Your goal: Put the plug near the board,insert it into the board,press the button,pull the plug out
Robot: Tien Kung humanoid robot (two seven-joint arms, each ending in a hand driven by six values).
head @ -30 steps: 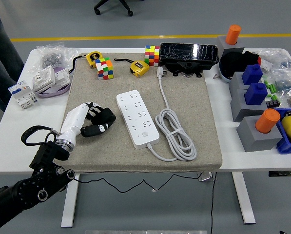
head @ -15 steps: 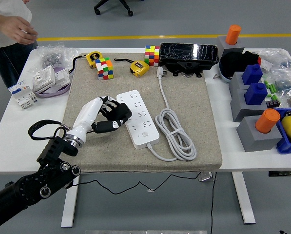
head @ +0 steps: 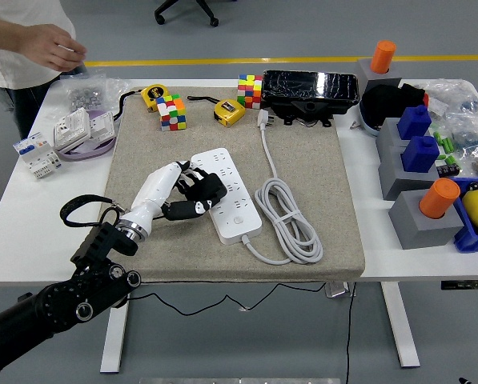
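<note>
plug [head: 263, 118]: in the left hand, at the power strip's [head: 226, 194] left edge
left hand [head: 189, 193]: fingers over the strip's left edge, holding the plug
risk: hand could nudge the strip askew

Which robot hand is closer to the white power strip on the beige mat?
The left robot hand: its black fingers reach over the left edge of the white power strip. The right one is out of view.

You're seeing a black jointed left arm [head: 54, 300] with round screws, a looping black cable, silver wrist ring, white-backed black-fingered left hand [head: 178, 192].
</note>
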